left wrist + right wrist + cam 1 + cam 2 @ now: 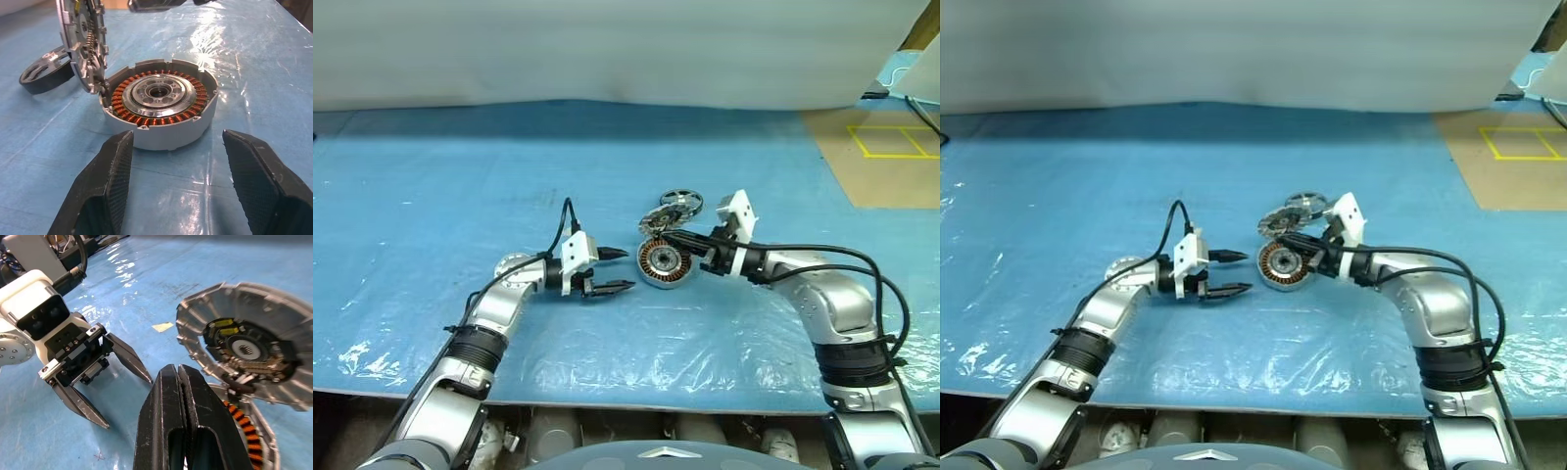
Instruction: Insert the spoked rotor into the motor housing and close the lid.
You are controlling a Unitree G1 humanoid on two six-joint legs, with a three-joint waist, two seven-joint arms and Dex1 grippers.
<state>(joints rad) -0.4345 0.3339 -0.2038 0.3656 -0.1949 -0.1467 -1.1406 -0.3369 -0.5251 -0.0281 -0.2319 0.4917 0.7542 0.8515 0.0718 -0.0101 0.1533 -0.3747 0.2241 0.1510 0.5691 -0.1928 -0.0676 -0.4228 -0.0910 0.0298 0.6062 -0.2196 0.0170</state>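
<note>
the left fingers (619,270) stood apart with nothing between them, hovering just above the blue plastic-covered tabletop (431,196) and pointing toward the motor housing (664,262), which lay just beyond their tips without touching them. in the left wrist view the housing (161,110) sat flat on the sheet, open side up, with its ring of copper windings around a silver and dark centre hub in plain sight. on the other side of the housing the right fingers (178,382) were pressed tightly together, gripping nothing that could be made out, their tips close to the housing's rim. a round silver lid (82,44) stood nearly upright on its edge at the far rim of the housing, its toothed inner face turned toward the windings; in the right wrist view the same lid (249,345) showed its inner face with a dark centre and small yellow parts, tilted up over the housing. whether the right fingers were touching the lid could not be told. farther off on the tabletop, just beyond the lid and apart from the housing, lay the spoked rotor (681,202), flat, with shiny spokes inside a dark rim. a brown floor area with yellow tape lines (893,142) lay at the far right, past the edge of the blue sheet.
</note>
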